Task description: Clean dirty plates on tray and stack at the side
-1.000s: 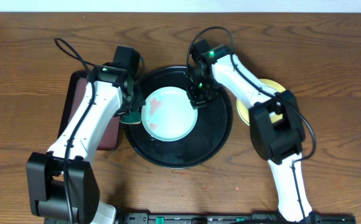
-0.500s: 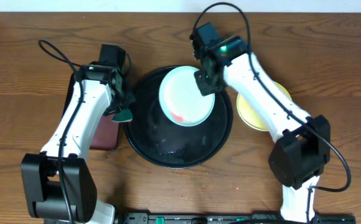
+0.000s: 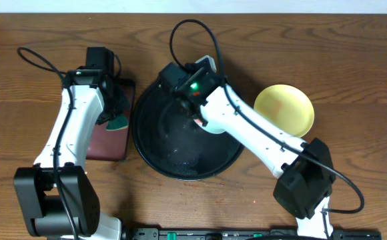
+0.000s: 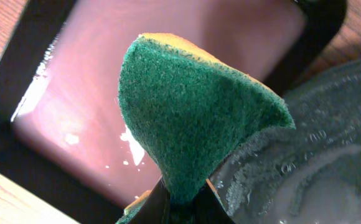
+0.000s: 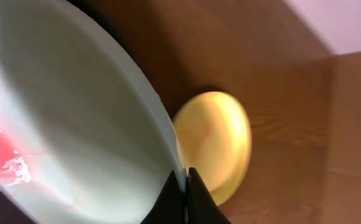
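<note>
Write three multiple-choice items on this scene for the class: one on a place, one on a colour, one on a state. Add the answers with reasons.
1. Relative to the round black tray, the yellow plate lies:
A inside it
B on the table, to its right
C under it

2. The sponge in the left hand shows a face that is:
A green
B blue
C white

3. The right hand is:
A open and empty
B shut on the rim of the aqua plate
C out of view

Answers:
1 B: the overhead view shows it on bare wood beside the tray.
2 A: the left wrist view shows a green scouring face.
3 B: its fingers pinch the rim in the right wrist view.
</note>
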Robot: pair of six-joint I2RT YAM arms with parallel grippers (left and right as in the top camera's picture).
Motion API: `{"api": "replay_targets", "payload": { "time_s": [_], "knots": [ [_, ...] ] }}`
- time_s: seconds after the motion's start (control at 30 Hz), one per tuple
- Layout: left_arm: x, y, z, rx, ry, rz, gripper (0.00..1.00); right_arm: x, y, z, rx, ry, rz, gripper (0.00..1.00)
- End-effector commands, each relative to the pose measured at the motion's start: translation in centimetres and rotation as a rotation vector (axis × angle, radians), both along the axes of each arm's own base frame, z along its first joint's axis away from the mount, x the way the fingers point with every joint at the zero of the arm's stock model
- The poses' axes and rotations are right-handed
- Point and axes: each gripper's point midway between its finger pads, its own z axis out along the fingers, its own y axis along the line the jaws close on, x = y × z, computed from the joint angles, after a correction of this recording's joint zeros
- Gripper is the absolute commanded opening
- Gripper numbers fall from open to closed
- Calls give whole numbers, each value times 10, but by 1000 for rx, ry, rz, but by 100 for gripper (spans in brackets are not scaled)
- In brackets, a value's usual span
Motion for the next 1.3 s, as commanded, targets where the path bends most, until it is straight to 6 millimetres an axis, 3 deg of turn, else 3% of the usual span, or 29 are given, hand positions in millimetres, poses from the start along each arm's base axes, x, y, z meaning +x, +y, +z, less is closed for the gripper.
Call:
{"api": "replay_targets", "payload": {
  "time_s": [0.0,0.3,0.83,1.03,1.27],
  "knots": [
    [3,15,8,18,-22,37,7,1,-9,49,-58,-267,-79,1],
    [-1,29,7,17,-17,77,7,-10,-12,78,-119,-435,-105,1],
    [-1,29,7,17,-16,76,7,-22,-33,143,-7,-612,-159,1],
    [-1,29,7,17,-16,76,7,-23,-33,129,48,-530,-176,1],
    [-1,29,7,17,-13,76,7,-21,-29,74,160,-227,-187,1]
  ]
}}
